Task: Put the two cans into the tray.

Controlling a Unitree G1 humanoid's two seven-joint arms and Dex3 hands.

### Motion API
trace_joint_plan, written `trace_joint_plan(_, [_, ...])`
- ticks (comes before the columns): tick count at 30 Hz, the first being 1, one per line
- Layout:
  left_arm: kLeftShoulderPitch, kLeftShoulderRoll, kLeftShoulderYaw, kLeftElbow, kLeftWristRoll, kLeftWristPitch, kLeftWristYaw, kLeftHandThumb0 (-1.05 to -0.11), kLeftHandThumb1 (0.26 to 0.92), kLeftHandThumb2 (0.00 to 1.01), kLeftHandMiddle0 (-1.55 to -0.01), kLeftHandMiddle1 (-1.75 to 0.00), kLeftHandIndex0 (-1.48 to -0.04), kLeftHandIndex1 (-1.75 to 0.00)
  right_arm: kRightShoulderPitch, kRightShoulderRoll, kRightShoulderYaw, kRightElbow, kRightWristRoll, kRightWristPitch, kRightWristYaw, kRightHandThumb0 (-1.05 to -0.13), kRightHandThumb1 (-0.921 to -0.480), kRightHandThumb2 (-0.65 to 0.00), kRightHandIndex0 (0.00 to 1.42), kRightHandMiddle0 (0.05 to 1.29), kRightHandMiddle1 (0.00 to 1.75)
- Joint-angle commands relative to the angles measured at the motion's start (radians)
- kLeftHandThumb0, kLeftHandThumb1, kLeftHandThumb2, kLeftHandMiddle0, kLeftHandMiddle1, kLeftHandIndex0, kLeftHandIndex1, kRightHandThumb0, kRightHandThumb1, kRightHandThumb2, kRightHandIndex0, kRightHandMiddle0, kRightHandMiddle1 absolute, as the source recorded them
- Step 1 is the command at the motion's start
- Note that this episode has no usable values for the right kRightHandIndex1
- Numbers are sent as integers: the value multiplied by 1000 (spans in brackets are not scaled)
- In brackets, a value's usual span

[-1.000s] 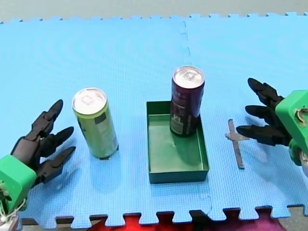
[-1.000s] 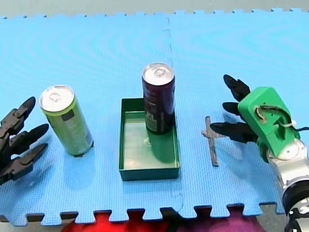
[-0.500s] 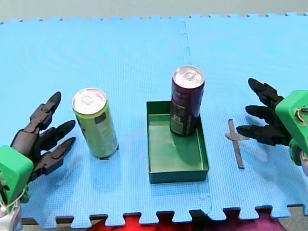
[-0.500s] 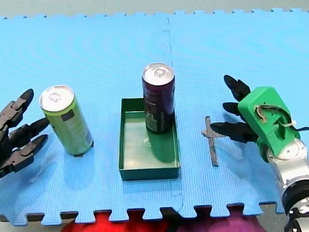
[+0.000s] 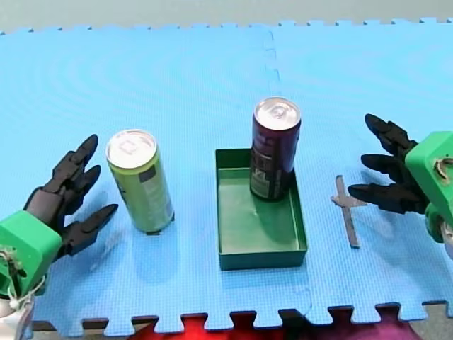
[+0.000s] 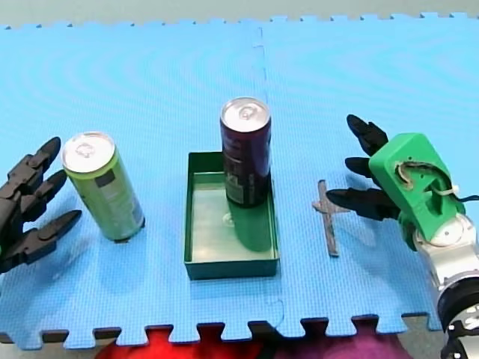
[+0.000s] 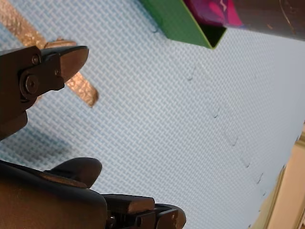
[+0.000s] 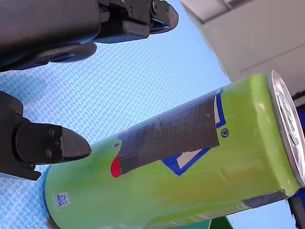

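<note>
On the blue foam mat (image 5: 177,85), two cans, one tray and two robot hands are counted. Toward the mat's near-left corner the left hand (image 5: 60,212) is seen holding nothing, its fingers uncurled and pointed toward the green can (image 5: 141,183) just beside it, with a gap between them. This can is stood upright on the mat, its long axis vertical and its silver top turned up, well clear of the tray's left wall. The green tray (image 5: 262,258) is set near the middle of the mat's near edge, with its long axis run from the near edge toward the far edge. In the tray's far end the purple can (image 5: 274,152) is stood upright, top up. To the right of the tray a cross of tape (image 5: 347,212) is stuck flat on the mat. Near the mat's right edge the right hand (image 5: 400,185) is held over the mat, nothing grasped and its fingers uncurled, with the tips close to the tape.

A dark patch taped over the green can's label is made plain in the second wrist view. A tray corner and the tape strip are shown close up in the first wrist view.
</note>
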Motion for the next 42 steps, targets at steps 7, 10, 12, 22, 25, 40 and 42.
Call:
trace_joint_plan(7, [-1,-2,23,6,-45,11,-49,-1048,921,107,-107,-3,-92,0,-4,0,-6,-3,6,-3,-13,-937,-825,0,227,85,0])
trace_joint_plan(10, [-1,-4,33,7,-63,13,-75,-1048,919,92,-109,-4,-90,0,-3,0,-6,-5,7,-3,-13,-936,-824,0,228,85,0])
trace_joint_plan(12, [-1,-7,42,7,-78,16,-98,-1048,914,72,-110,-4,-88,0,-4,0,-7,-5,7,-2,-16,-932,-821,0,231,86,1])
trace_joint_plan(22, [3,-24,93,-8,-173,59,-244,-1048,880,22,-103,0,-81,0,-4,2,-2,-7,3,6,-32,-919,-818,0,242,89,1])
trace_joint_plan(25, [1,-24,103,-10,-195,77,-295,-1048,872,15,-99,0,-80,0,-3,2,-2,-6,3,6,-34,-916,-818,0,244,90,1])
trace_joint_plan(40, [-33,-22,162,20,-270,209,-471,-1048,878,11,-98,-3,-87,-3,-1,3,-9,-1,7,6,-34,-908,-812,0,251,94,1])
trace_joint_plan(42, [-46,-19,183,28,-297,264,-516,-1048,880,10,-98,-3,-89,-4,0,3,-9,1,6,6,-35,-907,-811,0,251,94,1])
